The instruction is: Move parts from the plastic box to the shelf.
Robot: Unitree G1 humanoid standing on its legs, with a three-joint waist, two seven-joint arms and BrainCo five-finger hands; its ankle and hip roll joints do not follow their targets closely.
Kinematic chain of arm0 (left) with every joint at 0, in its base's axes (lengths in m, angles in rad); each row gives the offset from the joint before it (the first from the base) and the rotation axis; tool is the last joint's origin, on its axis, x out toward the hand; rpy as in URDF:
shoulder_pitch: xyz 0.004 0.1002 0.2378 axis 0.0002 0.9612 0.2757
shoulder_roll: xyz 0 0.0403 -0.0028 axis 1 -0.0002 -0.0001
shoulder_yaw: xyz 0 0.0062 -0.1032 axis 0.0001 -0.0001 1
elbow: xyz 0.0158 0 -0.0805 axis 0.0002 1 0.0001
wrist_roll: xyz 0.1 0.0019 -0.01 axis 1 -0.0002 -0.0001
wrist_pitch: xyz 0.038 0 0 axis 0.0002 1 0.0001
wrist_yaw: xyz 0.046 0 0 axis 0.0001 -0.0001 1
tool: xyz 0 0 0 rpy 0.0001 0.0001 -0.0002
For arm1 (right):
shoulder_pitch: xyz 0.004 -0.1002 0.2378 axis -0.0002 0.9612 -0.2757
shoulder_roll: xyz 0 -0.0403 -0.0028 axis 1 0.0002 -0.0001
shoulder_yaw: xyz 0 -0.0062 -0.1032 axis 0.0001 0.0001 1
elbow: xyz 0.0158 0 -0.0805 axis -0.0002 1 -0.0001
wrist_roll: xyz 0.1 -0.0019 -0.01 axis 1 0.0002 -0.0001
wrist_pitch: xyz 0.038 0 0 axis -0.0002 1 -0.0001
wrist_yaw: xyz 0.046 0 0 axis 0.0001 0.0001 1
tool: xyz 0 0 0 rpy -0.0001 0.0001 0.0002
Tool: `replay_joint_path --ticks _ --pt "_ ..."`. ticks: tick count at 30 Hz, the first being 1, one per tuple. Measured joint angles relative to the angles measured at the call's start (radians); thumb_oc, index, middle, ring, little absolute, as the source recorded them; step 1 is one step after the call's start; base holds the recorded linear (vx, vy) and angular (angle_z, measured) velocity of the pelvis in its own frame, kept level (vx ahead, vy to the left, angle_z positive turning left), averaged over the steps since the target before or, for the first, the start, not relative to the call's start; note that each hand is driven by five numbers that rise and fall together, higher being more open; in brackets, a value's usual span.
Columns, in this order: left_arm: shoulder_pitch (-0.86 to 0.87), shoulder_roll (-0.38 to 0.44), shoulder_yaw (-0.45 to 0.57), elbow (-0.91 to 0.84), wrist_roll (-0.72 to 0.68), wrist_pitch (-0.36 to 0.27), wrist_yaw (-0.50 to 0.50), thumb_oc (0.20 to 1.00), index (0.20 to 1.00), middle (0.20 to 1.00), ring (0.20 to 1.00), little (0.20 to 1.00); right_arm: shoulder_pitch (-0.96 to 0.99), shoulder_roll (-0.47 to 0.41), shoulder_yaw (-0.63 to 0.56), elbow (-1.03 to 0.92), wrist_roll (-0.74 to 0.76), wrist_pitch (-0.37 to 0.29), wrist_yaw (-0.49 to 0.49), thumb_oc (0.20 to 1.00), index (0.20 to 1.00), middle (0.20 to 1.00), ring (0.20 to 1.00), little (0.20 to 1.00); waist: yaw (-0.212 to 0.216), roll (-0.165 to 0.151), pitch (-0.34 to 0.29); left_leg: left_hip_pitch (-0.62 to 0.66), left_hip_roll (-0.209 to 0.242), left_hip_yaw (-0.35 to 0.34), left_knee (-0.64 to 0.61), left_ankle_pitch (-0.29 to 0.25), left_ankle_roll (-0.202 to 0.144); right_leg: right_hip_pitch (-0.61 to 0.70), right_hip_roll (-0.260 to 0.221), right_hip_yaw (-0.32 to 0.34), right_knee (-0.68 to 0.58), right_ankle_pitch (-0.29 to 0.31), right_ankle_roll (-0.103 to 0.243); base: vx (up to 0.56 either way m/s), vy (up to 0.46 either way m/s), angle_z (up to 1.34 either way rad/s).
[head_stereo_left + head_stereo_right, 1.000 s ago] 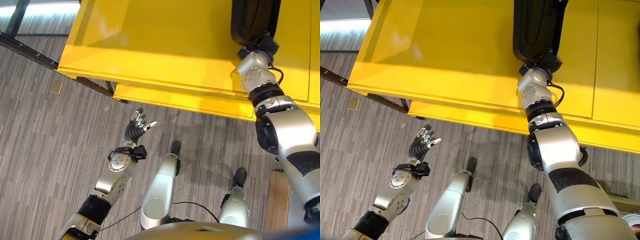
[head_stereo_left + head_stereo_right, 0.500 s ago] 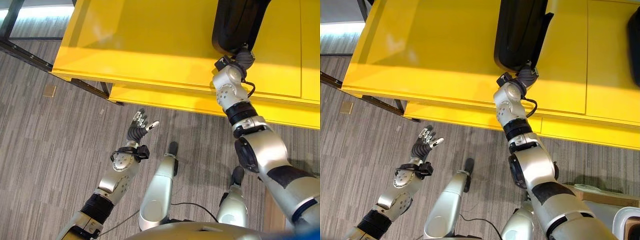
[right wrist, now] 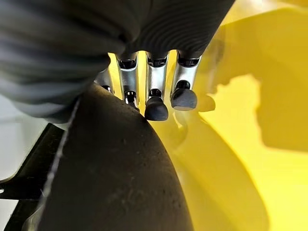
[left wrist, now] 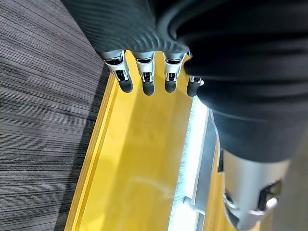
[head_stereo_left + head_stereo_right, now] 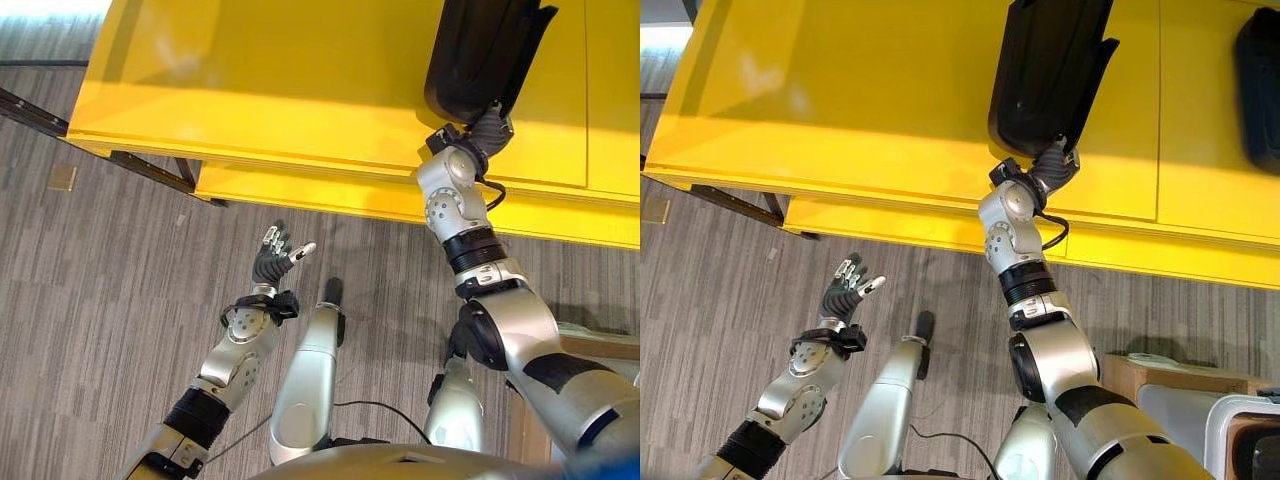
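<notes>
A large black moulded part (image 5: 1050,70) lies on the yellow shelf (image 5: 280,90), its near end close to the shelf's front edge. My right hand (image 5: 1052,165) reaches up to that near end and grips it. In the right wrist view its fingers (image 3: 156,103) curl round the rim of the black part (image 3: 106,183), with the yellow surface beyond. My left hand (image 5: 272,262) hangs over the carpet in front of the shelf, fingers spread and holding nothing. Its fingers (image 4: 147,82) point toward the shelf's edge.
A second black part (image 5: 1260,85) lies on the shelf at the far right. A cardboard box (image 5: 1170,380) and a pale plastic bin (image 5: 1240,440) stand on the floor at the lower right. A dark metal frame (image 5: 140,165) runs under the shelf's left end.
The whole picture has shifted, so the camera moved. My right arm has swung further left, and more of the black part shows. The left hand keeps its pose.
</notes>
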Motion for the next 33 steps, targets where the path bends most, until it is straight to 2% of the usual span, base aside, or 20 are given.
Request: replay_joint_path --ticks 12,28,33 --pt "-0.006 0.0 0.002 0.0 0.001 0.002 0.0 1.0 1.0 1.0 1.0 1.0 -0.001 -0.104 -0.068 -0.04 -0.049 0.007 -0.073 0.2 0.2 0.2 0.2 0.2 -0.006 -0.002 0.045 0.0 0.002 0.007 0.001 -0.003 0.001 -0.008 0.0 0.014 0.003 0.001 0.001 0.0 0.0 0.0" --pt "-0.008 -0.001 0.002 0.0 0.001 0.003 0.0 1.0 1.0 1.0 1.0 1.0 0.019 -0.122 -0.083 -0.024 -0.068 0.027 -0.092 0.2 0.2 0.2 0.2 0.2 -0.022 0.0 0.046 0.012 0.007 0.017 -0.001 -0.003 0.002 -0.008 0.0 0.025 0.006 0.002 0.004 0.0 -0.002 -0.01" --pt "-0.008 -0.004 0.002 0.001 0.001 0.003 0.0 1.0 1.0 1.0 1.0 1.0 0.018 -0.162 -0.07 0.003 -0.072 0.051 -0.09 0.2 0.2 0.2 0.2 0.2 -0.018 0.0 0.046 0.011 0.005 0.017 -0.001 -0.003 0.002 -0.008 0.0 0.025 0.006 0.002 0.004 0.0 0.0 0.0"
